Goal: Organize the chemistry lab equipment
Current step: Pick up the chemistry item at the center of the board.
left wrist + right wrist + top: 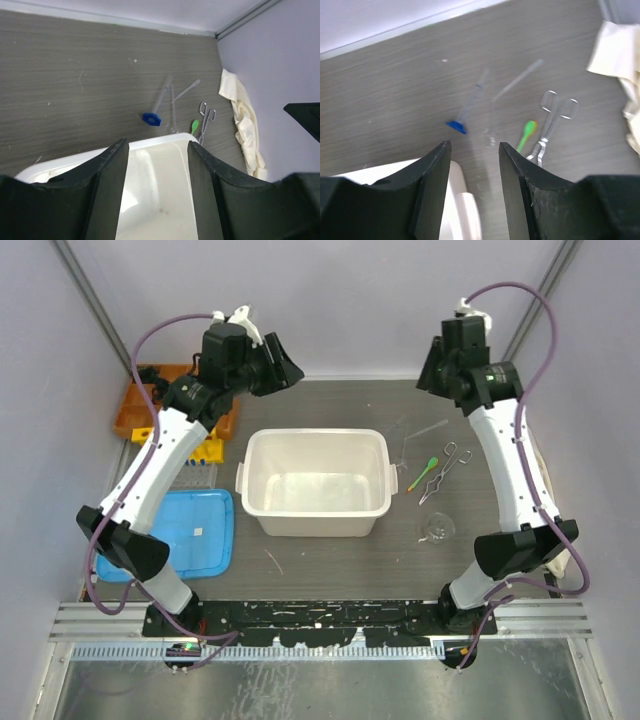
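A clear glass tube with a blue cap (150, 118) lies on the grey table right of the white bin (258, 455), and also shows in the right wrist view (456, 126). A thin clear pipette (517, 80) lies beside it. The metal forceps (442, 472) and the green spoon (424, 471) lie a little nearer, and a small glass flask (437, 530) stands nearer still. The yellow tube rack (205, 450) sits left of the bin. My left gripper (285, 370) is open and empty, high over the bin's far left. My right gripper (428, 368) is open and empty, high above the tube.
An orange tray (140, 410) stands at the far left. A blue tray (195, 530) lies at the near left. A cream cloth (242, 120) lies along the right wall. The white bin (150, 170) fills the table's middle.
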